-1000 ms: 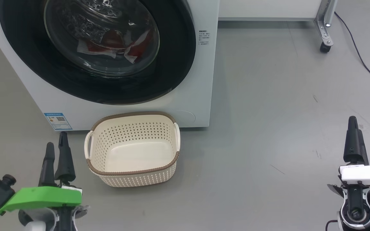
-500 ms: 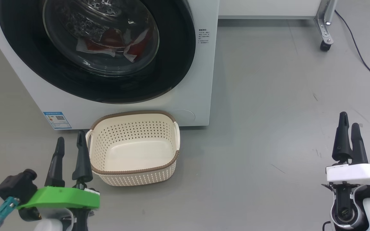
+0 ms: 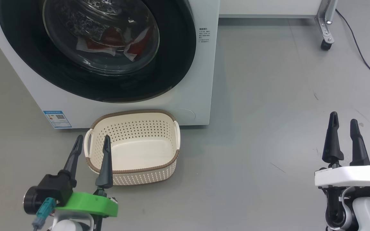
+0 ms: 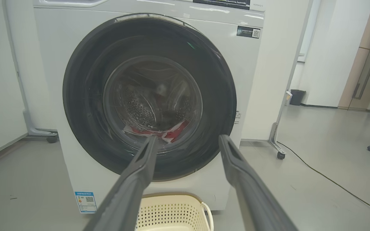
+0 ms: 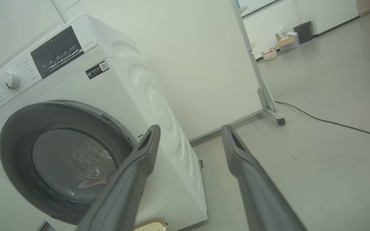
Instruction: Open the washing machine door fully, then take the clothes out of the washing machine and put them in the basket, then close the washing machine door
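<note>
The white washing machine (image 3: 201, 80) stands ahead with its black-rimmed round door (image 3: 172, 64) shut. Red and white clothes (image 3: 120, 40) lie in the drum behind the glass, and these clothes (image 4: 169, 133) also show in the left wrist view. The cream basket (image 3: 133, 168) with a brown rim sits empty on the floor in front of the machine. My left gripper (image 3: 93, 141) is open, its fingers over the basket's near left corner, holding nothing. My right gripper (image 3: 344, 117) is open and empty, far right over bare floor. In the right wrist view the door (image 5: 18, 134) is seen from the side.
Grey floor spreads to the right of the machine. A wheeled metal stand leg (image 3: 324, 32) and a black cable (image 3: 365, 61) lie at the far right. A blue sticker (image 3: 56, 118) marks the machine's lower left.
Both grippers have swung inward; the left one moved right until its fingers overlap the basket's left corner. The right fingers now show spread apart. Door, clothes and basket are unmoved.
</note>
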`<state>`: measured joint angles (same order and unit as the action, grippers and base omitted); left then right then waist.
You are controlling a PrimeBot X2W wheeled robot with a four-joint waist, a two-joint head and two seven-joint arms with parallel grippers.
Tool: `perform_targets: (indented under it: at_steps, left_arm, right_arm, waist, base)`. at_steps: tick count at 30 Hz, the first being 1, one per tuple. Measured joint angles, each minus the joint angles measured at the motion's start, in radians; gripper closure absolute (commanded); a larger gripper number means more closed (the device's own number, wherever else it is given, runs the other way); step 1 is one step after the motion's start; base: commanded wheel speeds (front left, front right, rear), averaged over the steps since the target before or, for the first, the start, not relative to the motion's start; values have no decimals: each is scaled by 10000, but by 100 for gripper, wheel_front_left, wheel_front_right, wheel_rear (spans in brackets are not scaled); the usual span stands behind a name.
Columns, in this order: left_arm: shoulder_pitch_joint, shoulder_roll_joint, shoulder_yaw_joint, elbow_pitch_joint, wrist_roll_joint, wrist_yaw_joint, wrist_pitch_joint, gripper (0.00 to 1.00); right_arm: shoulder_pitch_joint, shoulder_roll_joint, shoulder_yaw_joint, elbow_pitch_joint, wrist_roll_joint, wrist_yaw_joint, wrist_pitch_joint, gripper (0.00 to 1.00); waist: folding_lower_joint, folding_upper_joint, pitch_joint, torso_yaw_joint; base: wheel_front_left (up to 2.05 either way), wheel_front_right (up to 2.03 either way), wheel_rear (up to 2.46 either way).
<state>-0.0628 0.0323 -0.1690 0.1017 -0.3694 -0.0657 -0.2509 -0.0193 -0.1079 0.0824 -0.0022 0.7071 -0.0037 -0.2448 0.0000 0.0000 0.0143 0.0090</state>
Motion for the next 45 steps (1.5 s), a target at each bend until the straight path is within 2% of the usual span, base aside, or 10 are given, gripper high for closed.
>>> perform_targets:
  at_steps: [8,18,36,45]
  left_arm:
    - [7,19,-268,499,558,178,-12,0]
    - [22,25,-447,1147,539,389,-12,0]
    - [19,33,-554,1845,527,709,-12,0]
    - [9,33,-558,2061,441,830,-12,0]
  right_arm:
    - [-12,-236,374,589,-807,-355,33,0]
    - [-17,-539,1097,1206,-1546,-508,564,0]
    - [-123,-817,1866,2011,-1985,-506,1628,0]
    - [-134,-838,1900,2073,-1990,-504,1707,0]
  waist:
    - [0,0,-10,4]
    - [0,0,-56,9]
    - [0,0,-46,4]
    - [0,0,-13,17]
  base:
    - [0,0,0]
    - [0,0,0]
    - [0,0,0]
    - [0,0,0]
